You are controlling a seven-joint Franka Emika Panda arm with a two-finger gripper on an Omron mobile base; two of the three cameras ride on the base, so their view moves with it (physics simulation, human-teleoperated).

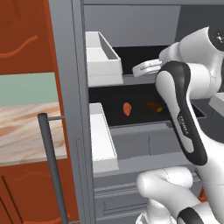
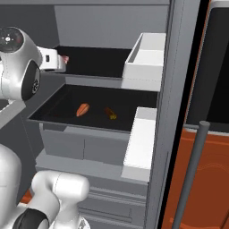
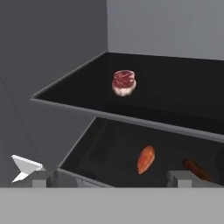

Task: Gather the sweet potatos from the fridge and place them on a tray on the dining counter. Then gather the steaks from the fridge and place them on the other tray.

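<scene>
The fridge [image 1: 65,87] stands open with two dark shelves. On the lower shelf lies an orange-red sweet potato [image 1: 127,108] [image 2: 82,109] [image 3: 146,159]. To its right is a darker red-brown oblong lump [image 1: 154,106] [image 2: 110,113] [image 3: 195,168]; I cannot tell what it is. A pinkish-red steak [image 3: 124,82] [image 2: 65,58] sits on the upper shelf. My gripper [image 3: 109,179] is open and empty, held at the shelves' front edge, level with the upper shelf and short of the steak. Both trays are out of view.
White door bins [image 1: 103,57] [image 2: 145,58] hang on the open doors on both sides of the shelves. A dark bar handle [image 1: 52,166] [image 2: 192,174] stands on each door. A kitchen counter [image 1: 26,131] lies beyond the left door. Grey drawers [image 2: 80,147] sit under the lower shelf.
</scene>
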